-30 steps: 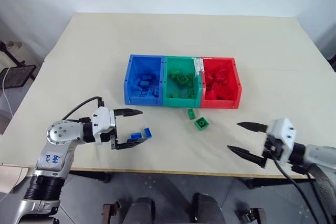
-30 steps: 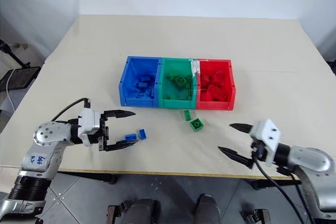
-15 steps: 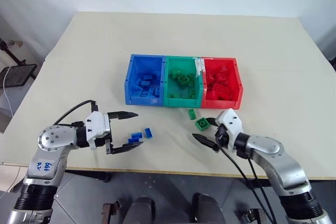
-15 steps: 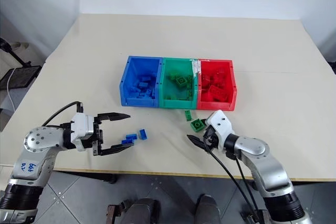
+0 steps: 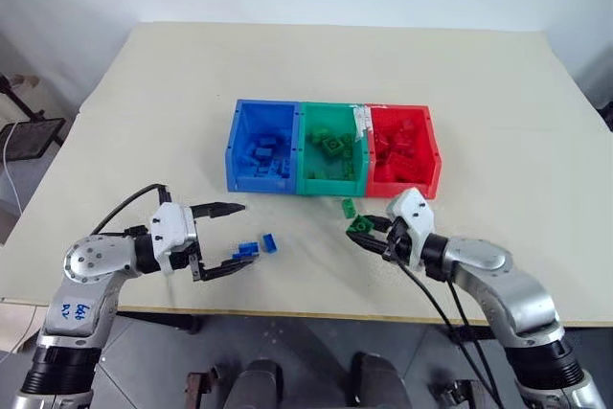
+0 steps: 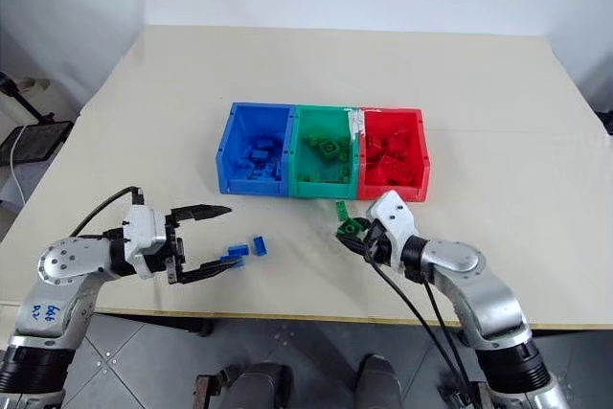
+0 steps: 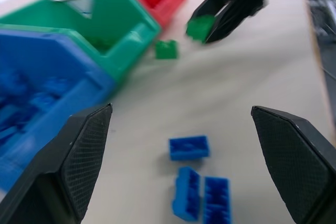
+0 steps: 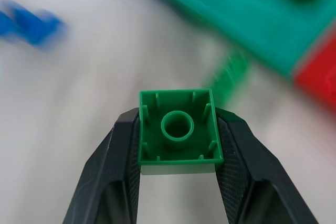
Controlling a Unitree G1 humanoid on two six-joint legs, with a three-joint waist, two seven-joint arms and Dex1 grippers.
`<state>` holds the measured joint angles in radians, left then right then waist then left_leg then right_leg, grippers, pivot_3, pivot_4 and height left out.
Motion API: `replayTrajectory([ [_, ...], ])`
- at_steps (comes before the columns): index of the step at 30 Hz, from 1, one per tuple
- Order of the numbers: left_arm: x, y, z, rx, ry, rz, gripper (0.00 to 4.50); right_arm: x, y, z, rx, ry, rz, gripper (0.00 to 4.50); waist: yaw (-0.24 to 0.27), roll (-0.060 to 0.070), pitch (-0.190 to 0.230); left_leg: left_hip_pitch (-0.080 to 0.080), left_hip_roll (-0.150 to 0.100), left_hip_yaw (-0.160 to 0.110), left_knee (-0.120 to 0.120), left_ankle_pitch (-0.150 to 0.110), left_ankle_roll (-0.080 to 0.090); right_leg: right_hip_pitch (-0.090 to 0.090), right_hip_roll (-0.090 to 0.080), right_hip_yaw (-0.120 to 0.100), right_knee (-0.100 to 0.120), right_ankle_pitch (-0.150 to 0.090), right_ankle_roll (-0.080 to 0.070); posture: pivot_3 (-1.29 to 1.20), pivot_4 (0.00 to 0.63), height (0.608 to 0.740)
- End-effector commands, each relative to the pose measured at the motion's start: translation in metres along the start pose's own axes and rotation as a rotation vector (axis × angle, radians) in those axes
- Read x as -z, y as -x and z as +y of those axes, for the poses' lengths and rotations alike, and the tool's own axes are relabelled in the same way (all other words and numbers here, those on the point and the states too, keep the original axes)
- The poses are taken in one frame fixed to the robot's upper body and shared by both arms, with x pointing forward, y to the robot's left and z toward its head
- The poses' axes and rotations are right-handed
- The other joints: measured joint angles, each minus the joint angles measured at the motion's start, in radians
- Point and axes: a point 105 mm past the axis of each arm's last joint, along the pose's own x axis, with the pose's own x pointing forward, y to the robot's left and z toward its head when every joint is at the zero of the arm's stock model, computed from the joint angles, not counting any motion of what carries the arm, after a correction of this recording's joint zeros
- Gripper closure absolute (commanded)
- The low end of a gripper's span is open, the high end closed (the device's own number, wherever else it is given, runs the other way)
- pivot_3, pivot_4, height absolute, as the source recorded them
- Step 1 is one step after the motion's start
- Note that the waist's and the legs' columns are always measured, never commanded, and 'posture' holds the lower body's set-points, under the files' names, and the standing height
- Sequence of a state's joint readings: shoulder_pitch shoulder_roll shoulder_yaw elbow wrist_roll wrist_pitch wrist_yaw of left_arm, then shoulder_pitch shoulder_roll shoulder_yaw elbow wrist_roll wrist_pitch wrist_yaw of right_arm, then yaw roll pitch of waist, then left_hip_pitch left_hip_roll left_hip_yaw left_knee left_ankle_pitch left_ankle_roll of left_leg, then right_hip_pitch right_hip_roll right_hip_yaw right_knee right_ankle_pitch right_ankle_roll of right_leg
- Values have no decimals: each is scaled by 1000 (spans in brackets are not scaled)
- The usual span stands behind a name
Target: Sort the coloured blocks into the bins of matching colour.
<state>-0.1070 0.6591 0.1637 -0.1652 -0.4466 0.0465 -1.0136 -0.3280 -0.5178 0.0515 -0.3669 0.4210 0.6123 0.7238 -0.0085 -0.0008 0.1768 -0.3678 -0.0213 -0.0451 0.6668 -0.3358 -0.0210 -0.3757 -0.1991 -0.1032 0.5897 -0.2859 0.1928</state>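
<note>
since a second ago my right end effector (image 5: 368, 234) has swung in from the desk's near right edge to the spot just in front of the bins, and its fingers, then spread wide, are now clamped on the square green block (image 8: 179, 131), which is off the desk; the wrist view shows its hollow underside squeezed between the two pads. the second, smaller green block (image 5: 349, 207) has not moved and lies on the desk just before the green bin (image 5: 332, 150). that bin sits between the blue bin (image 5: 263, 146) and the red bin (image 5: 404, 148), all three already holding blocks of their own colour.

so i judge the pick done and the carry beginning. next i need to lift a little higher, clear the green bin's near wall, centre over it and let go, minding the small green block just ahead.

my left end effector (image 5: 222, 239) has barely shifted; its fingers stand wide apart and empty, with the three blue blocks (image 7: 195, 179) lying on the desk (image 5: 498, 112) just past them, not yet picked.
</note>
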Motion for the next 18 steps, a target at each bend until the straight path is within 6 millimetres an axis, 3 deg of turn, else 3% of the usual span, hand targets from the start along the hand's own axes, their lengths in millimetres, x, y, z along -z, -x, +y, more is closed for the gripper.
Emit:
replayTrajectory([
  [1,-10,10,7,-101,-5,-33,0,-42,-9,-11,27,59,-140,3011,0,0,0,0,0,0,0,0,0,0,0,0,0,0,0,0,150,740],
  [5,-5,23,6,-174,25,-9,0,-68,-40,-45,142,118,-156,3011,-16,0,0,0,0,0,0,0,-1,-1,0,0,1,0,0,0,150,740],
  [10,-4,27,5,-198,17,11,0,-76,-68,-79,278,187,-127,3011,-20,0,0,-1,0,-1,0,-1,-1,-1,0,0,1,0,0,0,150,740],
  [18,-3,29,6,-200,18,19,0,-78,-70,-81,222,212,-147,460,-27,1,0,0,0,-1,-1,-1,-1,-2,0,-1,1,0,0,0,150,740],
])
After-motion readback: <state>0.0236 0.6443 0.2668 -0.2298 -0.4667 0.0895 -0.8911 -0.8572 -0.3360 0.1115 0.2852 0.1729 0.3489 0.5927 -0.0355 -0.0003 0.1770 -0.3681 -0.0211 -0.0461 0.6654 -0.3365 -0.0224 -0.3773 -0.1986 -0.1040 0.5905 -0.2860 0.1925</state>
